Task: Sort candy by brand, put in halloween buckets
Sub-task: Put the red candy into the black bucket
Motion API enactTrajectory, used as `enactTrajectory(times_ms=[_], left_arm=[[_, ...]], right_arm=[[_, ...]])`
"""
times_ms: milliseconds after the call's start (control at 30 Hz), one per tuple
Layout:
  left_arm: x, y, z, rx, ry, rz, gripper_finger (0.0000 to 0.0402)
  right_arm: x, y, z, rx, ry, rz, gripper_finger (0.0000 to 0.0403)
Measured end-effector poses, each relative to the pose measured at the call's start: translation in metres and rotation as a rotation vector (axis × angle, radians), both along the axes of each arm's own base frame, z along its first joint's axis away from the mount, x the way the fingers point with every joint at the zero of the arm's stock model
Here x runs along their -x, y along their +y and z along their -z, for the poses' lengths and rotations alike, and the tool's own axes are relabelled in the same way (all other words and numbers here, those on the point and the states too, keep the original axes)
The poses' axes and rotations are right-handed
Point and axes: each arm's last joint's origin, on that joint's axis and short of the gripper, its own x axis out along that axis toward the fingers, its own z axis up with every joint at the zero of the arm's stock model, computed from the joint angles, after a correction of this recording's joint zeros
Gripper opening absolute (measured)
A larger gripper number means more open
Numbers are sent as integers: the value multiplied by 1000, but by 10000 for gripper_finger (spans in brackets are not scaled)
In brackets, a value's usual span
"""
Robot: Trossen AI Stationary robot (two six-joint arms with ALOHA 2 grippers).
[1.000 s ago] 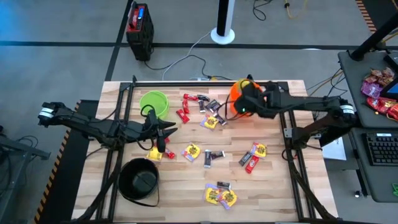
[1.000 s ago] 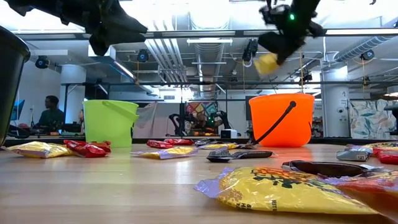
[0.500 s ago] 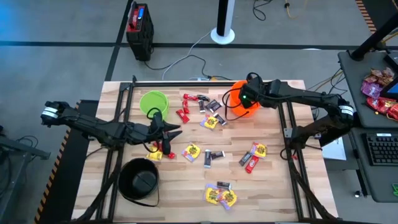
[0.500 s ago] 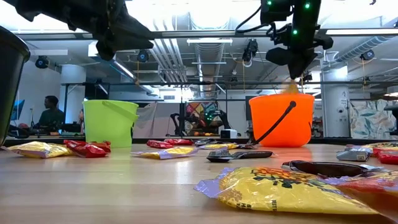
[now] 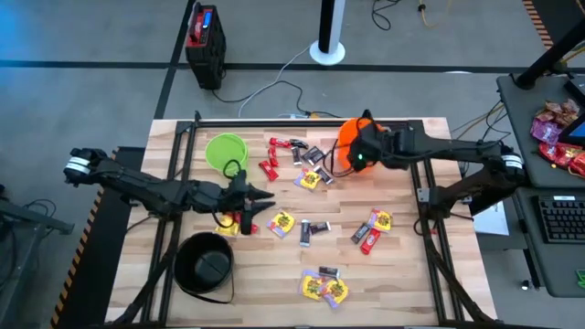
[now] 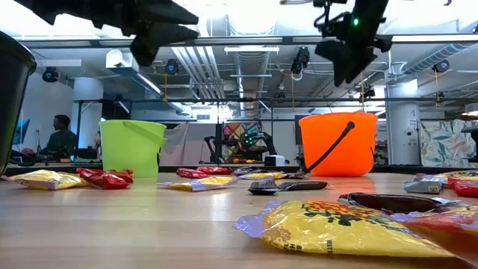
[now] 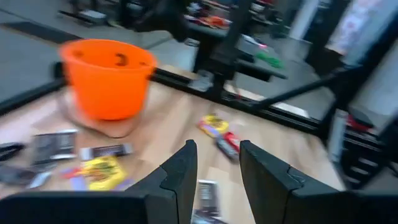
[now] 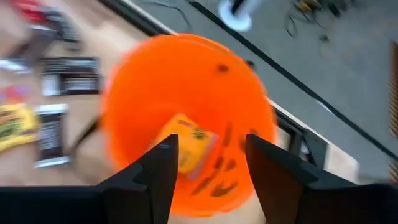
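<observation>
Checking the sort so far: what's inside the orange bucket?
The right wrist view shows one yellow-wrapped candy lying in the orange bucket, seen between the open right gripper fingers. The fingers and the gripper hide parts of the bottom.

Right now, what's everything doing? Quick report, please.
Right gripper open over orange bucket, yellow candy inside. Left gripper open above scattered candy. Nothing blocking.
</observation>
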Motion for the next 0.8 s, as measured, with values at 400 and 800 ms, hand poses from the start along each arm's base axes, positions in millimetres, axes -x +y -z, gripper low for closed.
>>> enactTrajectory(times_ms=[400,800], left_arm=[[-39,-22,17,-70,734,0,105],[-64,-36,25,-219,1166,395,105]], right_arm=[[-13,71,7,5,-83,-263,185],[-14,89,23,20,-127,-304,185]])
